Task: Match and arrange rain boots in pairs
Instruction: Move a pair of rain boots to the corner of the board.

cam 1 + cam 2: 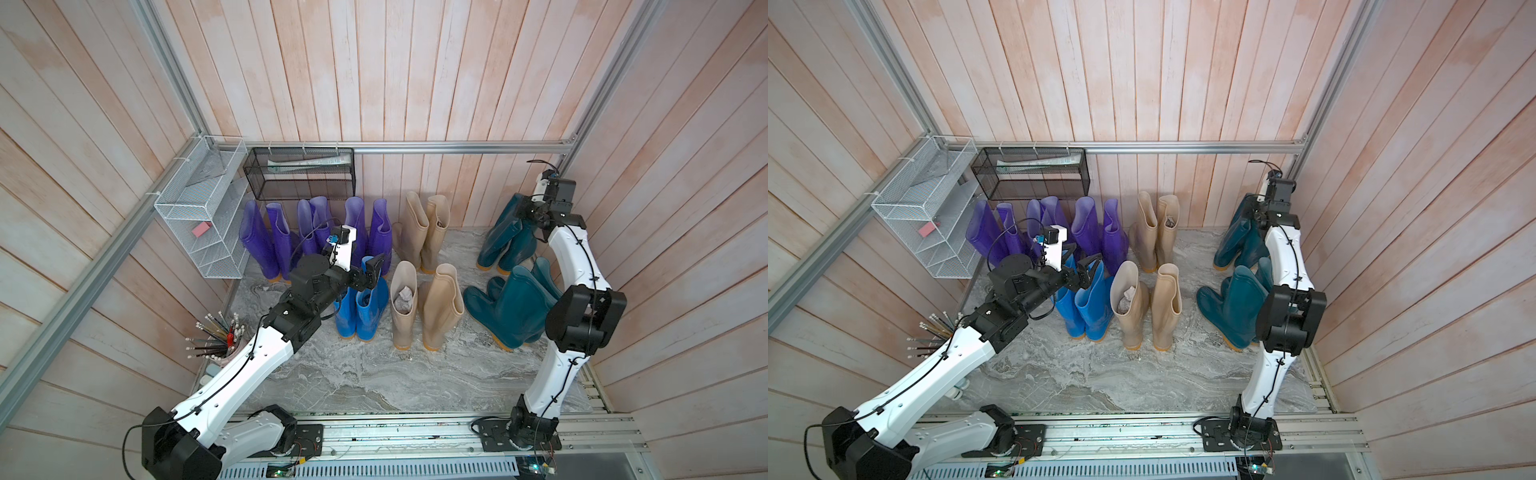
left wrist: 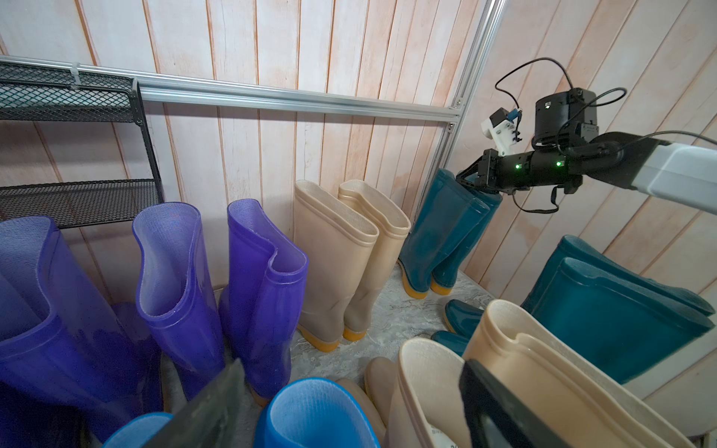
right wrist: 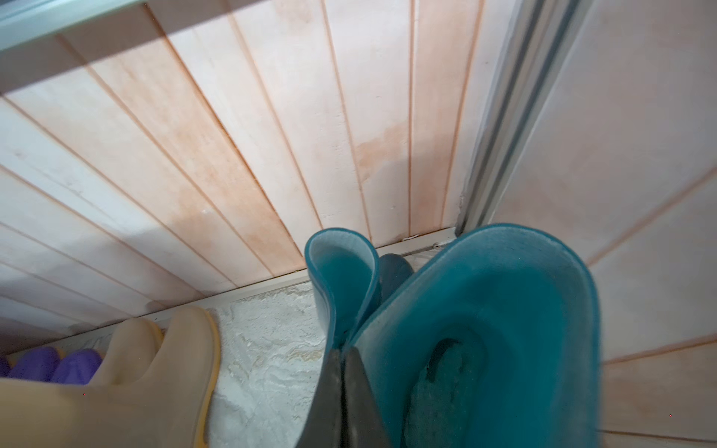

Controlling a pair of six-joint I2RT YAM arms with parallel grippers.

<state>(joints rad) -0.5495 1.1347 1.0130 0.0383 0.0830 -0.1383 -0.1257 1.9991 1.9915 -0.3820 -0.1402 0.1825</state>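
Right jaws of mine clamped on teal pair's point(image 2: 442, 232) cuffs, far-right corner of tabletop point(image 1: 374, 374); left jaws apart; next, likely lift.

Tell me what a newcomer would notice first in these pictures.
Glossy purple boots line the back wall at the left, with beige boots in the middle and teal boots at the right. The right gripper is shut on the rim of a back teal boot, while the left gripper hovers open over the blue pair.
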